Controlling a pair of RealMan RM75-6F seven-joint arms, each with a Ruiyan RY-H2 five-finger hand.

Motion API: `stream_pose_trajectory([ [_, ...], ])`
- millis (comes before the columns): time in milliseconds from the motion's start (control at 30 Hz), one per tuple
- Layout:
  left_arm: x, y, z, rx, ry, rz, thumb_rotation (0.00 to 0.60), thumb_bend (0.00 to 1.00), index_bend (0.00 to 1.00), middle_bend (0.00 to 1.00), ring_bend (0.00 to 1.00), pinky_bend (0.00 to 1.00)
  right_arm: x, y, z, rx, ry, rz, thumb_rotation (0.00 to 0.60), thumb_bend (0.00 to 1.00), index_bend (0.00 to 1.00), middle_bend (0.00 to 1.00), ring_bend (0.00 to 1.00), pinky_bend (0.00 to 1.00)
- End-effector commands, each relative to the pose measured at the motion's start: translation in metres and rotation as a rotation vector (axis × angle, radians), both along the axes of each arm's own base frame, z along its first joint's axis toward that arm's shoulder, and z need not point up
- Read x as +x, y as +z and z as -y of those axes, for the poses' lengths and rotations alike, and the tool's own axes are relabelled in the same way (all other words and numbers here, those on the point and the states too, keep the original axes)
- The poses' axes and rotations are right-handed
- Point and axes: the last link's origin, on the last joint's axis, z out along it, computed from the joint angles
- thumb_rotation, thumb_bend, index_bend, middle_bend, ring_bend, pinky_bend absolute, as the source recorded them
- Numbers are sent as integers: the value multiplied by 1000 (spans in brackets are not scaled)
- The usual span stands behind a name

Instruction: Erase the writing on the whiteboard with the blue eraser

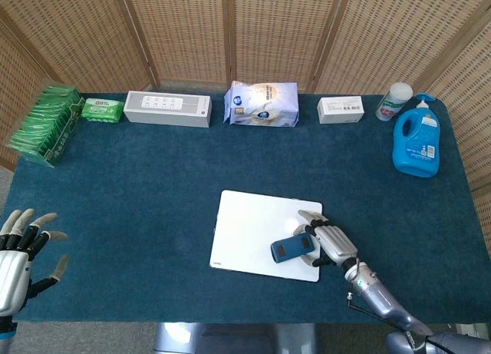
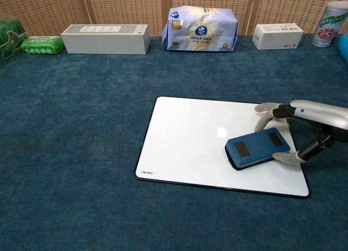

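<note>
The blue eraser (image 2: 256, 148) is gripped by the right robot hand (image 2: 304, 132), fingers closed around its right end, and is pressed flat on the near-right part of the whiteboard (image 2: 185, 136). Its long axis is pointed left, toward clean board. The left robot hand (image 1: 21, 254) is held open, far off.

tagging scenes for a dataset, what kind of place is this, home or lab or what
Most likely a staged robot test setup, not a home: a table under blue cloth, woven screens closing it off behind, and household goods lined along the far edge. The right hand holds a blue eraser on a whiteboard.
</note>
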Motion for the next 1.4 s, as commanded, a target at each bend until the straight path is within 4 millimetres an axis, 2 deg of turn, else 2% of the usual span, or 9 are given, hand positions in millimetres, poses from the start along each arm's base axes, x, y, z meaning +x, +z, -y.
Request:
stream_pose_trajectory([
  [33,0,0,-1,-1,-2,0,600,417,404,235,94,0,-3,4,-8,-4,0,-4,600,326,604,48,0,0],
  [167,1,-2,-2,-4,-6,1,600,417,404,235,94,0,-2,5,-15,-3,12,-3,600,327,604,49,0,0],
  [333,2,-2,-2,-4,-6,2,600,417,404,235,94,0,5,-1,-12,6,32,8,600,326,604,49,0,0],
  [1000,-4,5,5,22,16,-1,600,416,404,235,93,0,43,-18,33,-4,111,59,600,327,606,49,0,0],
  [1167,-4,5,6,27,19,0,600,417,404,235,93,0,43,-24,40,9,102,51,600,326,607,50,0,0],
  [1400,-3,5,5,25,13,-2,600,418,404,234,93,0,32,-32,30,39,76,38,600,328,607,53,0,0],
])
